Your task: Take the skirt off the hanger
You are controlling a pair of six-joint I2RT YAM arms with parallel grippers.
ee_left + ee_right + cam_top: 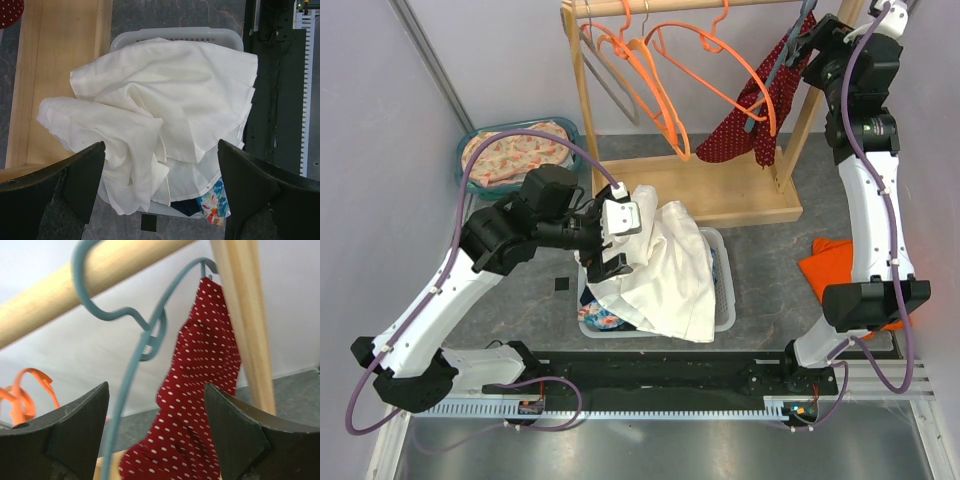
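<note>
right gripper (156,390) hovering wide open by red dotted skirt (200,390) on blue hanger (125,385), left gripper (161,150) gaping open over white cloth (165,85)

Both arms look alike to me: the left arm (430,300) and the right arm (875,210) have glossy white links between chunky black joint housings. A purple cable (520,134) loops along each one. A white camera block (622,215) caps the left wrist. The left fingers (60,190) and right fingers (65,435) are matte black wedges with scuffed, greyish edges. Both bases are bolted to a black rail (660,372).
</note>
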